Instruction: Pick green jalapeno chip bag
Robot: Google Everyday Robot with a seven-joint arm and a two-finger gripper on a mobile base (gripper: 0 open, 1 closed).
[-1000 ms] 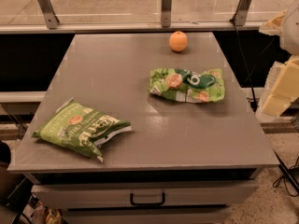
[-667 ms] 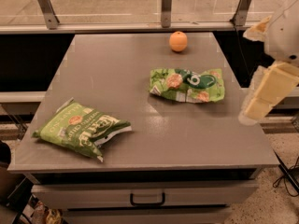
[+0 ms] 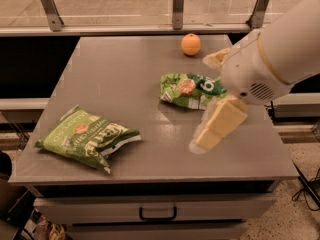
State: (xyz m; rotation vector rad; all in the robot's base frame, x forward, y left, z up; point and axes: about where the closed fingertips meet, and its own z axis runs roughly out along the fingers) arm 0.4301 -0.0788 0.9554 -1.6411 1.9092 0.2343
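The green jalapeno chip bag (image 3: 87, 136) is a puffy olive-green bag with white lettering and a small orange-red emblem. It lies at the front left of the grey table (image 3: 125, 74). My gripper (image 3: 204, 102) hangs over the table's right half, well to the right of that bag and apart from it. Its two cream fingers (image 3: 220, 124) are spread wide and hold nothing. The white arm (image 3: 270, 54) reaches in from the right.
A flatter bright-green bag (image 3: 187, 89) lies at centre right, partly behind my gripper. An orange (image 3: 190, 44) sits near the back edge. A metal rail with posts (image 3: 178, 6) runs behind the table. A drawer with a handle (image 3: 157, 215) sits under the front edge.
My arm has swung in from the right edge to over the table's right half, and now covers part of the bright-green bag. The bags and the orange have not moved.
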